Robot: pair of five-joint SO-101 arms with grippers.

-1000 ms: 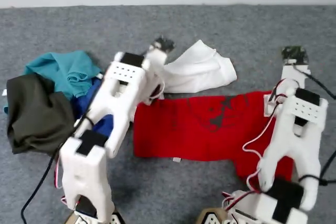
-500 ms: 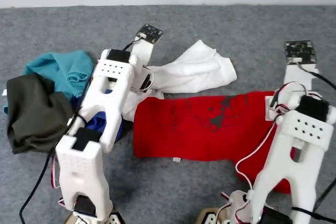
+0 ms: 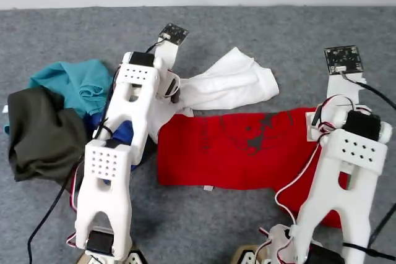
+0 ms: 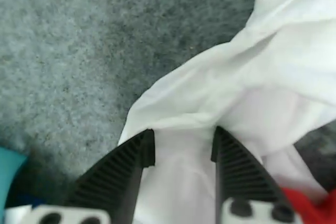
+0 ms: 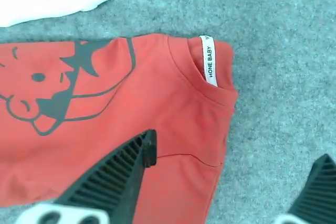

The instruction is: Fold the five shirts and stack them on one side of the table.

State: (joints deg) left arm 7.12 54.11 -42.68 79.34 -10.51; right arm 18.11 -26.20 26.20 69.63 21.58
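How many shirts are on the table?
5. Red shirt spread in the middle, white shirt behind it; teal shirt, dark shirt and blue shirt piled at one side, the blue one partly hidden under an arm.

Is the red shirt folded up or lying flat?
Lying flat: the red shirt is spread out wide, its print and collar showing.
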